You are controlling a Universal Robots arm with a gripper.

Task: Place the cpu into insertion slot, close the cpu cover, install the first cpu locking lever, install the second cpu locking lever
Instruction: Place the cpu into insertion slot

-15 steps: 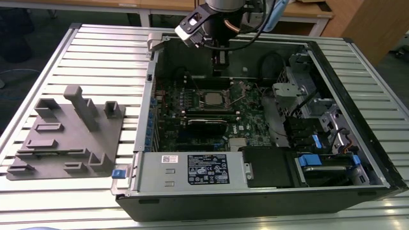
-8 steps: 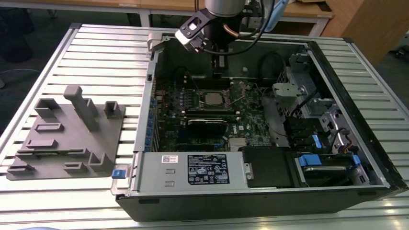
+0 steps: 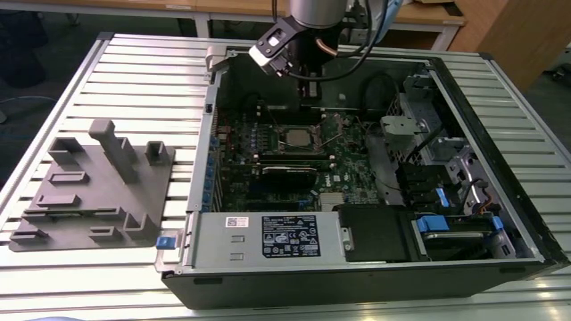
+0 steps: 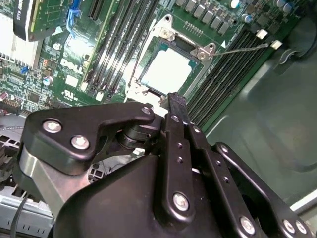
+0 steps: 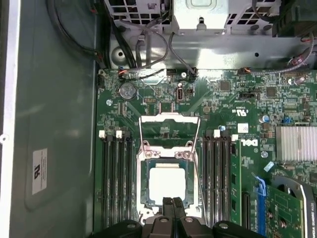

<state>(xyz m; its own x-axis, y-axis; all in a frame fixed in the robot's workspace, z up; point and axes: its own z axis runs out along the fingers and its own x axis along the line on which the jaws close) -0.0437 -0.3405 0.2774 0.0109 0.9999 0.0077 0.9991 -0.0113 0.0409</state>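
Cpu [image 5: 167,184] seated in insertion slot [image 5: 143,191]; cpu cover [image 5: 170,118] apparently open, locking levers [image 4: 245,47] apparently unlatched. Gripper [image 5: 173,202] near cpu, fingers pressed together, holding nothing.

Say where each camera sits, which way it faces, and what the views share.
Exterior view: off the arm, high over the open computer case, looking down; arm and gripper show.
First wrist view: on the wrist, facing the motherboard squarely; the gripper shows.
Second wrist view: on the wrist, slanted across the gripper body.
All share the cpu.
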